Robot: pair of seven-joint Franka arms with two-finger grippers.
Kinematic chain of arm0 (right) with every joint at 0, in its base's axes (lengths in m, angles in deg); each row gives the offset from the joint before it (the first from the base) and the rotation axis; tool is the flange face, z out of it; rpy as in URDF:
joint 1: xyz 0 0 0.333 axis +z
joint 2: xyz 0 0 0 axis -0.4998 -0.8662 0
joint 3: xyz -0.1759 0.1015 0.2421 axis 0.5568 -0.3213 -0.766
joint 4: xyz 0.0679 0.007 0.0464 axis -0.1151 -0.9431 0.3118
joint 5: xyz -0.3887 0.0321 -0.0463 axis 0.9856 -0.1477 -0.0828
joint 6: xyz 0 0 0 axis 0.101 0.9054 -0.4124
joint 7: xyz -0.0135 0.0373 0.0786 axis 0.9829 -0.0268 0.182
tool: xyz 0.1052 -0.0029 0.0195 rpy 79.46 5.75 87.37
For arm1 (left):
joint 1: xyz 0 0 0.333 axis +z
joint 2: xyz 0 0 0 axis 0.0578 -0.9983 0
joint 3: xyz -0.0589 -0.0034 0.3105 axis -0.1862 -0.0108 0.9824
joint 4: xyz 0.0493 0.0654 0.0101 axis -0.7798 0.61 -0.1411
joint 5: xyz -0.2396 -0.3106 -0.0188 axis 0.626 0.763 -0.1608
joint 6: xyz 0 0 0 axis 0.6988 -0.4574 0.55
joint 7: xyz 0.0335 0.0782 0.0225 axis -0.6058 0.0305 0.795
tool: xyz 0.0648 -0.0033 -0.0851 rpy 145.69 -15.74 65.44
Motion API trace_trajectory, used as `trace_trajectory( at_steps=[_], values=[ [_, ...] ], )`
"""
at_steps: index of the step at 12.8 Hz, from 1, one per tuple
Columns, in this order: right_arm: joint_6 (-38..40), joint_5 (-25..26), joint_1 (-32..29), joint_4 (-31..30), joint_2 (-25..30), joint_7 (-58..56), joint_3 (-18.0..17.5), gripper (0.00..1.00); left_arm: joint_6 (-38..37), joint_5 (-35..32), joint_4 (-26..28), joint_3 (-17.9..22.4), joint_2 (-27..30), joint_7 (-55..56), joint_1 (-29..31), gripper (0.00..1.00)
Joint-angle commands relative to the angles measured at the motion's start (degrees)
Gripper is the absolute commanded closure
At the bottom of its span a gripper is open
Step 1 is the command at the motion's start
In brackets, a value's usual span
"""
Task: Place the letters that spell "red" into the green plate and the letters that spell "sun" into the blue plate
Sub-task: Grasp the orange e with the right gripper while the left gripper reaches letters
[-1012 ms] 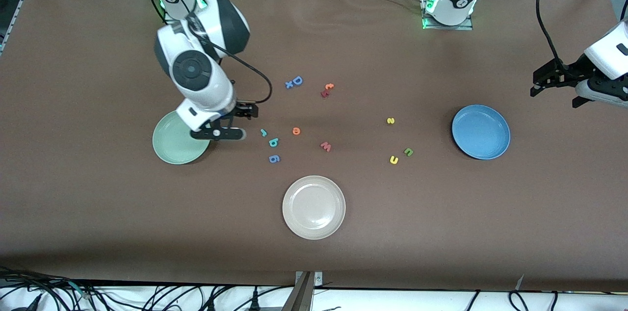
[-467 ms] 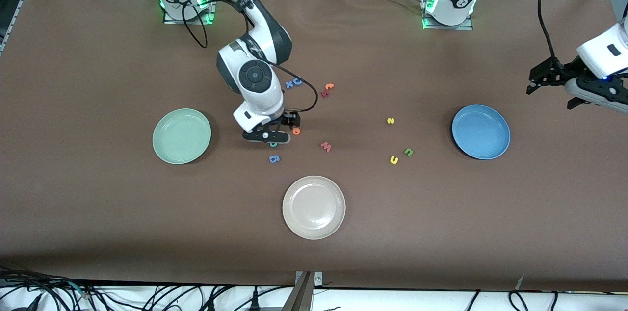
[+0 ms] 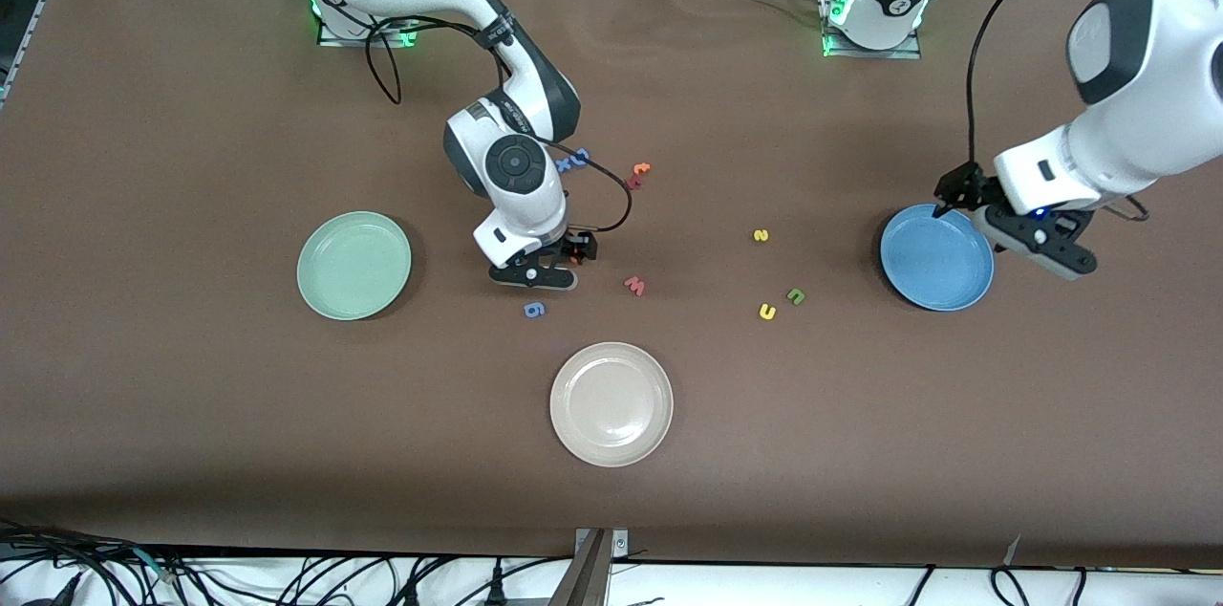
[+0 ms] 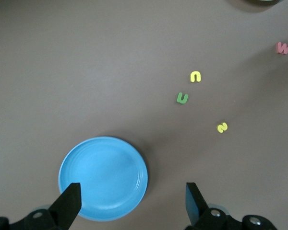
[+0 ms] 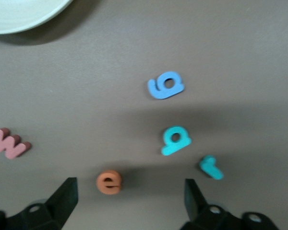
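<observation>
My right gripper (image 3: 533,277) (image 5: 129,201) hangs open over the orange "e" (image 5: 108,182), which lies between its fingers, nearer to one. The teal "d" (image 5: 175,140) and teal "r" (image 5: 211,167) lie beside it; the hand hides both in the front view. The green plate (image 3: 354,265) is empty. My left gripper (image 3: 1037,245) (image 4: 132,203) is open above the rim of the empty blue plate (image 3: 936,257) (image 4: 103,177). The yellow "s" (image 3: 761,235) (image 4: 222,127), green "u" (image 3: 795,296) (image 4: 182,98) and yellow "n" (image 3: 766,311) (image 4: 196,76) lie between the two grippers.
A blue "g" (image 3: 534,309) (image 5: 165,85) and a pink "w" (image 3: 634,285) (image 5: 9,143) lie next to the "red" letters. A beige plate (image 3: 611,403) sits nearer the front camera. A blue "D" (image 3: 576,159) and red-orange letters (image 3: 637,174) lie farther back.
The right gripper has moved from the green plate's edge to above the "e", "d" and "r". The left arm has swung in from the table's end to above the blue plate.
</observation>
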Motion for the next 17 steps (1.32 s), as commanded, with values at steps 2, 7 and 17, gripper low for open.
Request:
trace_trajectory(
  at_steps=[2, 7, 17],
  values=[
    [-2.06, -0.72, 2.37, 1.59, -3.20, 5.26, 0.34, 0.32, 8.24, 0.91, 3.59, 0.22, -2.82, -1.16, -4.25, 0.05],
    [-4.51, -0.11, 3.07, 1.59, -4.79, 6.06, 0.34, 0.42, 13.87, -4.18, 3.61, 0.13, -8.44, -6.95, -9.44, 0.06],
    [-5.76, 0.07, 3.95, 0.88, -4.80, 5.09, 0.34, 0.88, 21.09, -3.31, 4.66, 0.22, -18.74, -1.90, -12.61, 0.16]
  ],
)
